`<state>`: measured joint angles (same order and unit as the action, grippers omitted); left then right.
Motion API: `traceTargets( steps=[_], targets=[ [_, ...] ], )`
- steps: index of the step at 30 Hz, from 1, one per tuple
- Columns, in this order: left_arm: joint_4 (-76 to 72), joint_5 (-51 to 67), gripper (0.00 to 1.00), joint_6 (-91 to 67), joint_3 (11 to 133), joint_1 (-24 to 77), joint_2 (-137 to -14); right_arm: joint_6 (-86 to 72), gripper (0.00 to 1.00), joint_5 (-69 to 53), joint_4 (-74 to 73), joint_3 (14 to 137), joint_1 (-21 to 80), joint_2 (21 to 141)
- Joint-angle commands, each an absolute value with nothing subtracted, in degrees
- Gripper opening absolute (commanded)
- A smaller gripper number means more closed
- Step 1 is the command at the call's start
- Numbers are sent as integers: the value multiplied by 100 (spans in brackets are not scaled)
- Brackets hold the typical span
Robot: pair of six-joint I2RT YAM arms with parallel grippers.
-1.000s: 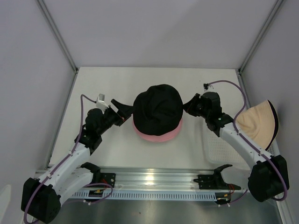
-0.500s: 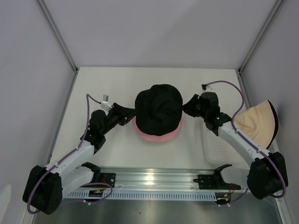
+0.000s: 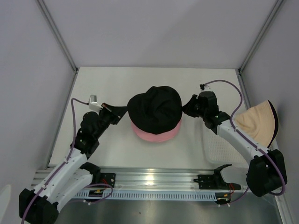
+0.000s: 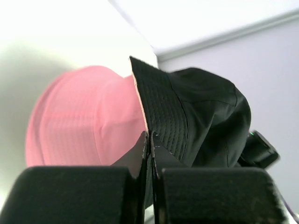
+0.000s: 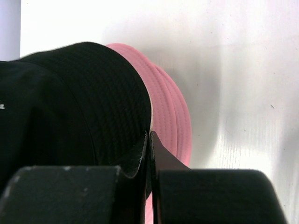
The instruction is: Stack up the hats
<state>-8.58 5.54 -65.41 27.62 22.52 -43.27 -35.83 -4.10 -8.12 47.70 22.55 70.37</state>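
a: on the left, what does the left arm (image 3: 70, 158) do?
b: it reaches in toward the middle of the surface (image 3: 107, 84). the left jaws are closed fully, and they pinch the left brim of the black hat (image 3: 156, 108). in the left wrist view the brim edge sits just between the two tips.
a: and where is the black hat?
b: in the middle, on top of the pink hats (image 3: 156, 135). it covers their crown, and only the lower pink rim shows under it from above. its left brim is lifted off the pink side.
a: do the pink hats lie on the surface?
b: yes, crown up, between the two arms.
a: then the right arm (image 3: 238, 140)?
b: it comes in from the right. the right jaws are also closed tight, on the right brim of the same black hat, just above the pink edge.
a: and further right?
b: a white mesh tray (image 3: 217, 151) lies at the right edge, partly under the right arm. the beige hat (image 3: 254, 123) leans there, tilted, well apart from the stack.
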Motion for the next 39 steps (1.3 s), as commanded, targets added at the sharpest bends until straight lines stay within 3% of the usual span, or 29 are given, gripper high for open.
traceTargets(
  steps=[1,11,26,37,39],
  targets=[
    [324,-500,1,-5968,3138,2259,-4358,-3322,0,-220,-905,5168,2285,7092],
    [-228,-501,1,-6118,2443,2399,-5572,-3199,0,-387,-1054,5317,2294,7611],
    [404,-1475,1,-5555,2136,2847,-5431,-2971,0,-9,-1178,4316,2338,7119],
    [615,-1784,1,-4914,2513,3305,-5414,-2778,0,553,-1185,4376,2795,7146],
    [956,-1749,4,-4685,2750,3305,-5239,-2664,11,833,-1484,4613,2804,7067]
  ],
)
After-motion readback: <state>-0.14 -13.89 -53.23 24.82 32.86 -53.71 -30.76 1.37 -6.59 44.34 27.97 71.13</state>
